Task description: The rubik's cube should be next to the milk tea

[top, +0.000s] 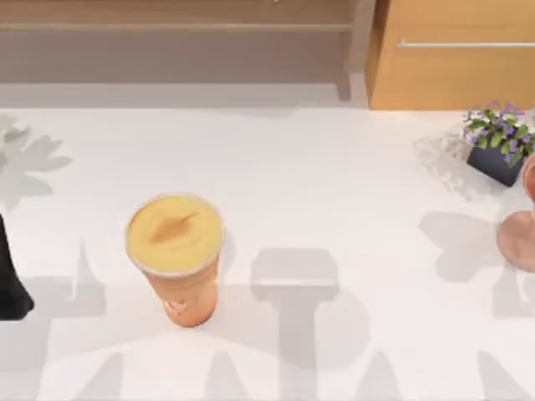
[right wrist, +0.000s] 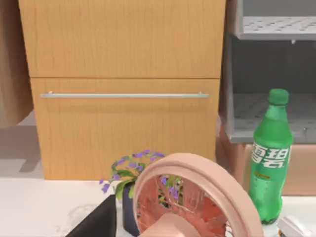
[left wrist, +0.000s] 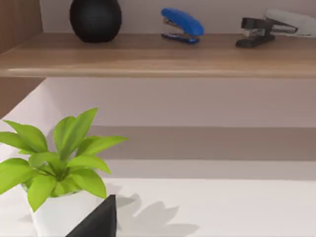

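The milk tea [top: 175,255] stands upright on the white table [top: 334,175], left of the middle, its round yellowish sealed lid with the brown mark facing up at the overhead camera and the orange-tan cup tapering down below it. I cannot see the rubik's cube from here, so I can't say where it sits. At the table's left edge there's a dark piece of my left arm [top: 10,284], near the cup but apart from it. Over on the right side, a pinkish desk fan [top: 520,225] sits at the edge, with a small pot of purple flowers [top: 499,144] just behind it. From my left wrist I look across at a leafy green plant [left wrist: 54,163] in a white pot, and above it a wooden shelf [left wrist: 158,57] carrying a black round object [left wrist: 95,19], a blue stapler [left wrist: 181,24] and a black and grey stapler [left wrist: 276,27]. From my right wrist, the pink fan is close up, the flowers behind it, a green soda bottle [right wrist: 269,158] beside it, and a wooden cabinet [right wrist: 123,89] at the back. Whether either gripper's fingers are apart or together, I cannot tell.
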You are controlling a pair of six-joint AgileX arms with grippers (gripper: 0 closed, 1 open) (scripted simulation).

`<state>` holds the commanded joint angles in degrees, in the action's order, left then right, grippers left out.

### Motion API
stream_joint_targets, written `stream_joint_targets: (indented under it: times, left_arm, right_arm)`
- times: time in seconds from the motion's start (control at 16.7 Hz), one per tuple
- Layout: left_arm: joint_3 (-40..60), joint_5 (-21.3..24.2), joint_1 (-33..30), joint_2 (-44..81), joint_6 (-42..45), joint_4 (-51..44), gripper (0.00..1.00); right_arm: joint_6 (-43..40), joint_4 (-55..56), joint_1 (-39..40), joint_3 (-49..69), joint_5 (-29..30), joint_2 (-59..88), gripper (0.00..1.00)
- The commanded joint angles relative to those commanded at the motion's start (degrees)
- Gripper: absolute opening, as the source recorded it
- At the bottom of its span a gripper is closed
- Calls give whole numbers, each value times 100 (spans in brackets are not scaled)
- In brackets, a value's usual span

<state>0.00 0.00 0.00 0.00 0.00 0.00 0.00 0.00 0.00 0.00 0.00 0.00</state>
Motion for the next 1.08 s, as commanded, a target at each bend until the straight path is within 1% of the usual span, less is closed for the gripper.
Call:
stream_joint_targets:
  times: [0.24, 0.42, 0.66, 1.08]
  left_arm:
    - [185, -59, -65, 187, 2, 22, 100]
    - [913, -274, -300, 919, 11, 101, 100]
    - [2609, -718, -785, 2701, 30, 263, 100]
    - [6178, -1609, -1759, 6749, 67, 590, 100]
  right_arm:
    - [0, 0, 0, 0, 0, 0, 100]
    - [0, 0, 0, 0, 0, 0, 100]
    - [0, 0, 0, 0, 0, 0, 100]
    - [0, 0, 0, 0, 0, 0, 100]
